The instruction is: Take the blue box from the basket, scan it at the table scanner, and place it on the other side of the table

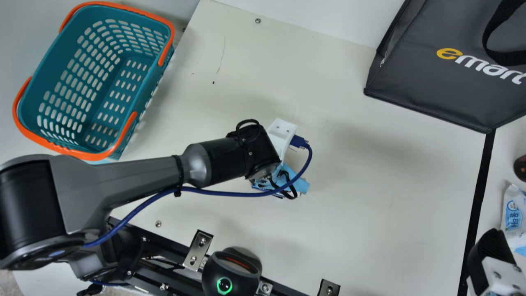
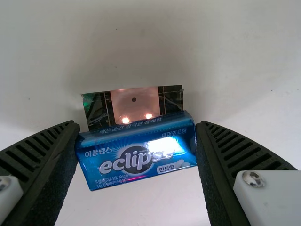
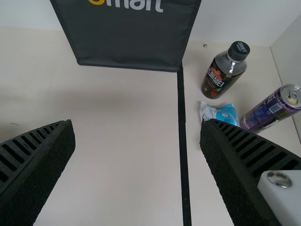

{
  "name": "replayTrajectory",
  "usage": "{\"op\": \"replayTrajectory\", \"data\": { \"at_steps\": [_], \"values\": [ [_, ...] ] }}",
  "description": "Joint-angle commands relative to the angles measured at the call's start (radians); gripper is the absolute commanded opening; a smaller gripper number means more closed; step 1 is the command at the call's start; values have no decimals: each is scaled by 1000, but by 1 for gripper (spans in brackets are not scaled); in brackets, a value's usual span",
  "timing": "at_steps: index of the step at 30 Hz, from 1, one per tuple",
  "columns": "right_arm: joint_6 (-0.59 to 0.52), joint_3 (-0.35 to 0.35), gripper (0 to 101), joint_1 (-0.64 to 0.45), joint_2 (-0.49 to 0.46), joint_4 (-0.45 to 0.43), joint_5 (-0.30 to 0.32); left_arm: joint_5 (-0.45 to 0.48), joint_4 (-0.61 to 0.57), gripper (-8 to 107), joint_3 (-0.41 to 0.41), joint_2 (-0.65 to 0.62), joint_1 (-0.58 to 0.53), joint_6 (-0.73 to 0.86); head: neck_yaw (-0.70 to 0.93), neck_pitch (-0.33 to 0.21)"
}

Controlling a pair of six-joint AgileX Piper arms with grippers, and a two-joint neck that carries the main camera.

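Observation:
My left gripper (image 1: 283, 183) is over the middle of the table in the main view, its fingertips hidden there. In the left wrist view the blue box (image 2: 136, 153) lies between the pads of my left gripper (image 2: 137, 141), which is shut on its two ends. A dark glossy strip with a pink patch and two bright spots shows along one long side of the box. The black scanner (image 1: 232, 273) with a green ring stands at the near edge. My right gripper (image 1: 491, 255) is at the lower right; in its wrist view, the right gripper (image 3: 137, 127) is wide open over bare table.
A teal basket (image 1: 141, 92) with orange handles stands at the far left. A dark bag (image 1: 431, 90) is at the far right. Right of the black tape line (image 3: 184, 155) are a bottle (image 3: 223, 75), a white-blue packet (image 3: 221, 113) and a purple can (image 3: 268, 110).

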Motion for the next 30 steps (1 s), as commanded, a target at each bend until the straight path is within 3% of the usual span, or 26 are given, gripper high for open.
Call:
{"op": "replayTrajectory", "data": {
  "at_steps": [1,30],
  "values": [
    [0,0,95,0,0,0,0,2,-2,-8,0,-3,0,2,4,-29],
    [0,0,95,0,0,0,0,31,19,-8,-27,-45,25,-8,-19,-29]
  ]
}}
